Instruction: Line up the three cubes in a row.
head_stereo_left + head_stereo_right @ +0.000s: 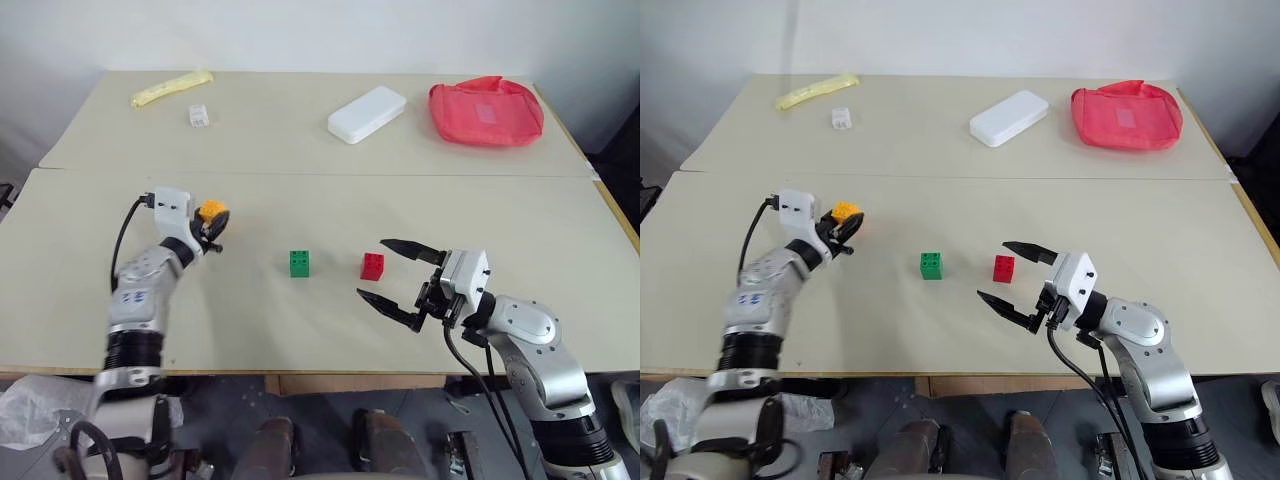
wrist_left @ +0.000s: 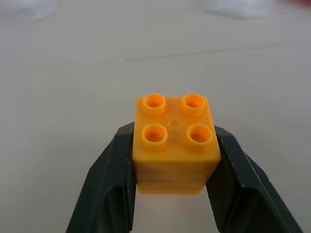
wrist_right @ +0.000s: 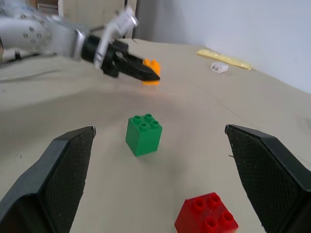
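Left gripper (image 1: 212,226) clamped on orange cube (image 2: 175,143), held just above the bench near its left edge. Right gripper (image 1: 392,280) wide open, empty, flanking red cube (image 1: 372,266); green cube (image 1: 299,263) mid-bench beside it. Step: carry orange. Next: set it left of green, same line. No readable writing.

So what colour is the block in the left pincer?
Orange block, clearest in the left wrist view.
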`<move>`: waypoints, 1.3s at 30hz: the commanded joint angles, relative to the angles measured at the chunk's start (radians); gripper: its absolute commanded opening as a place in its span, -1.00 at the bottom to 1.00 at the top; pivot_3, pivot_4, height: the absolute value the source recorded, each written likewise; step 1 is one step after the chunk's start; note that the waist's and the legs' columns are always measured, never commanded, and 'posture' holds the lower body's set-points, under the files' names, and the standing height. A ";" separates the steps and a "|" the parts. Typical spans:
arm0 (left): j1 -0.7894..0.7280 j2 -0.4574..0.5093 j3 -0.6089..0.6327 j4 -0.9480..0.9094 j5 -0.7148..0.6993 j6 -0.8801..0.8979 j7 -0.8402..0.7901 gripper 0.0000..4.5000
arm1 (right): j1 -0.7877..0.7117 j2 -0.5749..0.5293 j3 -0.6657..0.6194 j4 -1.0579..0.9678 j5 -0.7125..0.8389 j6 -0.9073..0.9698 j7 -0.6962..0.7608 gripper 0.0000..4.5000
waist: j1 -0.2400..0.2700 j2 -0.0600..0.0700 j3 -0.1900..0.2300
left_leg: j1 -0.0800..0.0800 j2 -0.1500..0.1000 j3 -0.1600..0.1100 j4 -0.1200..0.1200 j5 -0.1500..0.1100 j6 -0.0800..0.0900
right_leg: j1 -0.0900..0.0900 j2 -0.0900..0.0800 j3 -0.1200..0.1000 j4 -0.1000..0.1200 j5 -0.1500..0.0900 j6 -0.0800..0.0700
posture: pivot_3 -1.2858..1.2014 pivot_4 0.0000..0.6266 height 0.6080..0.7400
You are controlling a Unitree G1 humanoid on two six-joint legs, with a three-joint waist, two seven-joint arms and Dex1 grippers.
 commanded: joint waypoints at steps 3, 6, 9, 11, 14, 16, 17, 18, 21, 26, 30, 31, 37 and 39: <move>-0.049 0.088 -0.038 0.195 -0.001 -0.245 -0.387 -0.33 | 0.017 -0.033 -0.062 -0.031 0.027 -0.004 0.016 1.00 | 0.006 0.000 0.000 | 0.000 0.000 -0.001 0.000 0.000 0.000 | 0.001 0.000 0.000 0.000 0.000 0.000 | 0.03 -0.52 1.00; -0.133 0.084 -0.083 0.354 0.050 -0.378 -0.496 -0.33 | 0.029 -0.040 -0.071 -0.048 0.030 0.005 0.010 1.00 | 0.019 0.000 0.000 | 0.000 -0.002 -0.001 0.001 0.000 0.001 | 0.001 0.001 0.000 0.000 0.000 0.000 | 0.03 -0.52 1.00; -0.232 0.074 -0.130 0.535 0.131 -0.525 -0.522 -0.33 | 0.038 -0.041 -0.072 -0.064 0.029 0.011 0.004 1.00 | 0.020 0.000 0.000 | 0.000 -0.003 -0.001 0.001 0.000 0.003 | 0.001 0.001 -0.001 0.002 0.000 0.001 | 0.03 -0.52 1.00; -0.304 0.051 -0.149 0.643 0.165 -0.565 -0.521 -0.33 | 0.042 -0.042 -0.077 -0.074 0.025 0.016 -0.005 1.00 | 0.018 0.000 0.000 | -0.001 -0.003 0.000 0.001 0.000 0.004 | 0.000 0.002 -0.003 0.003 0.001 0.001 | 0.03 -0.52 1.00; -0.359 0.045 -0.189 0.745 0.230 -0.617 -0.542 -0.33 | 0.048 -0.049 -0.088 -0.086 0.023 0.022 -0.013 1.00 | 0.016 0.000 0.000 | -0.001 -0.004 0.001 0.001 0.000 0.005 | 0.000 0.002 -0.003 0.003 0.001 0.002 | 0.03 -0.52 1.00; -0.383 0.046 -0.208 0.788 0.266 -0.629 -0.541 -0.33 | 0.054 -0.052 -0.094 -0.090 0.023 0.025 -0.013 1.00 | 0.013 0.000 0.000 | -0.001 -0.004 0.003 0.001 -0.001 0.006 | -0.001 0.002 -0.003 0.004 0.001 0.002 | 0.03 -0.52 1.00; -0.394 0.040 -0.204 0.804 0.268 -0.631 -0.540 -0.33 | 0.058 -0.053 -0.094 -0.092 0.021 0.023 -0.012 1.00 | 0.013 0.000 0.000 | -0.001 -0.003 0.003 0.001 -0.001 0.006 | 0.000 0.002 -0.003 0.004 0.001 0.002 | 0.03 -0.52 1.00; -0.401 0.035 -0.203 0.816 0.272 -0.638 -0.546 -0.33 | 0.062 -0.055 -0.094 -0.095 0.020 0.023 -0.013 1.00 | 0.014 0.000 0.000 | 0.000 -0.003 0.003 0.001 -0.001 0.006 | 0.000 0.002 -0.003 0.004 0.001 0.002 | 0.03 -0.52 1.00; -0.408 0.020 -0.204 0.832 0.274 -0.659 -0.591 -0.33 | 0.068 -0.056 -0.093 -0.103 0.020 0.026 -0.017 1.00 | 0.015 0.000 0.000 | 0.000 -0.003 0.004 0.001 0.000 0.006 | 0.000 0.002 -0.002 0.005 0.001 0.002 | 0.03 -0.52 1.00; -0.411 -0.007 -0.199 0.829 0.262 -0.668 -0.658 -0.33 | 0.083 -0.063 -0.099 -0.109 0.022 0.029 -0.017 1.00 | 0.017 0.000 0.000 | 0.000 -0.004 0.004 0.001 -0.001 0.007 | 0.000 0.002 -0.002 0.005 0.001 0.002 | 0.03 -0.52 1.00; -0.407 -0.006 -0.189 0.825 0.264 -0.669 -0.669 -0.33 | 0.084 -0.067 -0.102 -0.105 0.024 0.030 -0.012 1.00 | 0.017 0.000 0.000 | 0.000 -0.004 0.004 0.001 -0.001 0.007 | 0.000 0.002 -0.002 0.005 0.001 0.002 | 0.03 -0.52 1.00; -0.405 -0.002 -0.189 0.827 0.271 -0.671 -0.653 -0.33 | 0.082 -0.068 -0.102 -0.101 0.023 0.028 -0.010 1.00 | 0.017 0.000 0.000 | 0.000 -0.004 0.004 0.001 -0.001 0.007 | 0.000 0.002 -0.002 0.005 0.001 0.002 | 0.03 -0.52 1.00; -0.412 0.049 -0.200 0.831 0.309 -0.596 -0.607 0.11 | 0.049 -0.062 -0.083 -0.058 0.019 0.014 0.010 1.00 | 0.013 0.000 0.000 | 0.001 -0.004 0.005 0.002 -0.001 0.007 | 0.000 0.002 -0.001 0.006 0.001 0.002 | 0.03 -0.52 1.00; -0.408 0.050 -0.180 0.819 0.291 -0.615 -0.595 0.37 | 0.039 -0.060 -0.079 -0.045 0.017 0.007 0.017 1.00 | 0.013 0.000 0.000 | 0.001 -0.003 0.005 0.002 -0.001 0.007 | 0.000 0.003 -0.001 0.006 0.001 0.002 | 0.03 -0.52 1.00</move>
